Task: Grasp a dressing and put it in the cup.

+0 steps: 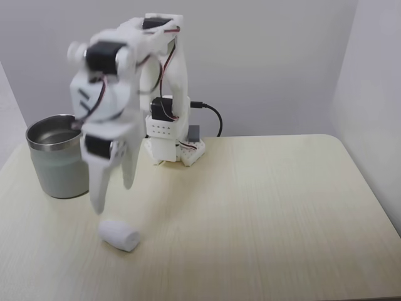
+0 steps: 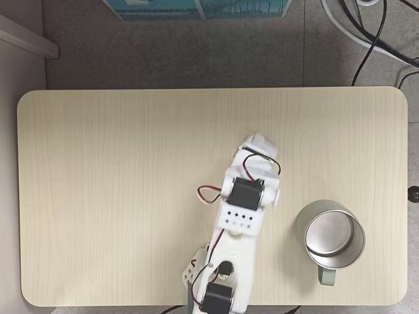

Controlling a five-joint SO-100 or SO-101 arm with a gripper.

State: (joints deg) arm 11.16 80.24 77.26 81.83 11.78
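The arm is reaching down for the roll [image 1: 118, 234], which lies on the surface [image 1: 263, 213] just right of the cup [image 1: 57, 164]. The fingers [image 1: 111, 195] hang spread and empty above it; next they must drop and close.

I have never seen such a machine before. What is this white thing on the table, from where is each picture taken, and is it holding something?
It is a small white robot arm. Its gripper has two fingers, standing open and holding nothing. One fixed view looks from the front, across the pale wooden table; the other looks straight down from above. In the front view, a small white roll of bandage, the dressing, lies on the table just below the fingers. The metal cup stands upright beside the arm, with nothing seen inside; from above it shows as a shiny circle.
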